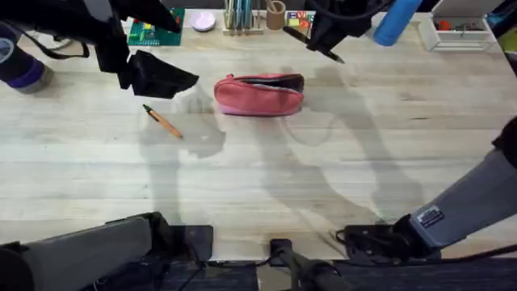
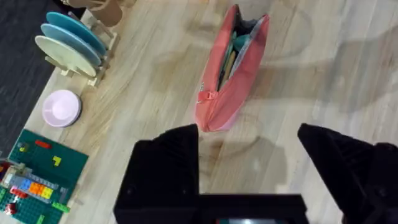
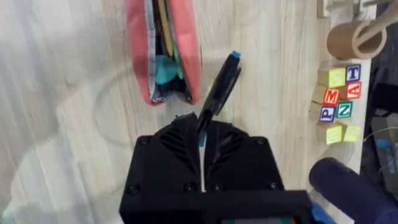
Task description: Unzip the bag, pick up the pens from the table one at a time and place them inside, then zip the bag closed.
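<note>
**Right tool holding black pen, bag unzipped, orange pen still on worktop**

Bag (image 1: 258, 94) lies on the worktop (image 1: 266, 186) in the upper middle of the overhead frame, long axis left-right, zipper open along the top. Left wrist view shows the bag (image 2: 231, 74) gaping, contents visible inside. Right wrist view also shows the open bag (image 3: 163, 46) with yellowish and teal items in it.

Orange pen (image 1: 163, 121) lies flat on the worktop, left of the bag and slightly lower in the overhead frame, angled diagonally, apart from the bag.

Black pen (image 3: 219, 90) is pinched in the right tool (image 3: 202, 127), fingers closed around its middle, pen sticking out forward with a blue cap end, just beside the bag's open end. In the overhead the right tool (image 1: 323, 39) is at the upper right of the bag, above the worktop, with the black pen (image 1: 313, 44) poking out.

Left tool (image 2: 249, 146) is wide open, holding nothing, fingers spread with the bag's near end between and beyond them. In the overhead the left tool (image 1: 161, 77) sits just left of the bag, above the orange pen.
</note>
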